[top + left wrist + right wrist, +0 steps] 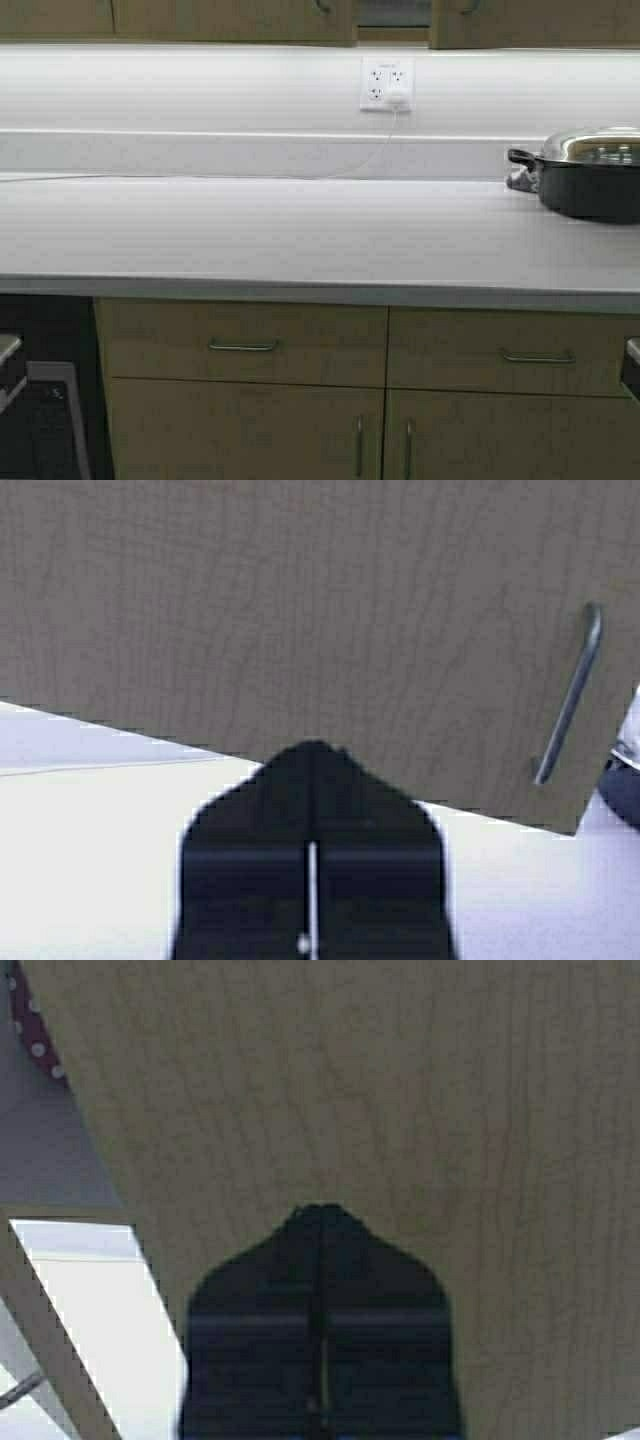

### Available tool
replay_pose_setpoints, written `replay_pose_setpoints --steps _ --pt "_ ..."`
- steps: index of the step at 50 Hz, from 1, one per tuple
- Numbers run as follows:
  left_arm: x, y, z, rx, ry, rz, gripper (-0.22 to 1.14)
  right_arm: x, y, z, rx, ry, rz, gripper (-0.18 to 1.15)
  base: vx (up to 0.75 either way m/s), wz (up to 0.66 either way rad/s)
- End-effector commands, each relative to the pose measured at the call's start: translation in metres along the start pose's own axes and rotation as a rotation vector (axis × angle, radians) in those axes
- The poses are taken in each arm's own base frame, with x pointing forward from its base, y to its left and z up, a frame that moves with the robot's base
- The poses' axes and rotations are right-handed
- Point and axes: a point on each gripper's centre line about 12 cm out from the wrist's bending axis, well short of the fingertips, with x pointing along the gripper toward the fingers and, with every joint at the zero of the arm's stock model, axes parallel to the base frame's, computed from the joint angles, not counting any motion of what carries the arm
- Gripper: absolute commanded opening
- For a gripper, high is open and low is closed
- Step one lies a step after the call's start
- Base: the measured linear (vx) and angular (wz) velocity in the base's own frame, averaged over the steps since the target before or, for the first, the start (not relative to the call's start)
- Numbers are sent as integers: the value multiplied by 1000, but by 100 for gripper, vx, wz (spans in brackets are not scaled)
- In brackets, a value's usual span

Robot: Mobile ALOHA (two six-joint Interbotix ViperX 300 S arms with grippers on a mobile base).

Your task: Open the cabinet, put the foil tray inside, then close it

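The cabinet shows in the high view only as the lower edges of its tan doors [230, 20] along the top, with small curved handles [322, 6]. Neither gripper shows in the high view. In the left wrist view my left gripper [312, 755] is shut and empty, close in front of a tan wood-grain door [300, 610] with a slim metal handle [570, 695] near its lower corner. In the right wrist view my right gripper [320, 1215] is shut and empty, close in front of another tan door [400, 1090]. The foil tray is out of view.
A long white countertop [280, 230] runs across, with a dark pot with a steel lid [590, 175] at the far right. A wall socket with a plugged-in cable [386, 85] is on the backsplash. Drawers [243, 345] and base cabinet doors [250, 435] lie below.
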Motion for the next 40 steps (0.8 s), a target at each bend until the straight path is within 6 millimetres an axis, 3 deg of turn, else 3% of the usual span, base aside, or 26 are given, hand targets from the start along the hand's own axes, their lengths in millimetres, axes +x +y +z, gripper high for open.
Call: replay_pose_setpoints --steps 1,8,13,21,28,40 --pt "-4 0 9 2 -24 -1 5 -15 8 28 -13 -41 -33 7 3 6" --pt "-1 0 3 -4 -12 -2 5 -42 7 20 -20 -12 -51 7 4 5" --pt "1 -1 0 -6 -7 -5 5 -64 8 2 -20 25 -51 7 5 2" --pt "5 -14 4 -8 -28 -43 5 -90 8 -27 -14 84 -43 7 6 -1" --pt "12 -29 10 -17 -39 -77 5 -106 9 -38 -12 102 -40 7 9 -6" --pt "47 -52 16 -54 -61 -126 5 -131 11 -47 -11 107 -35 7 12 -1"
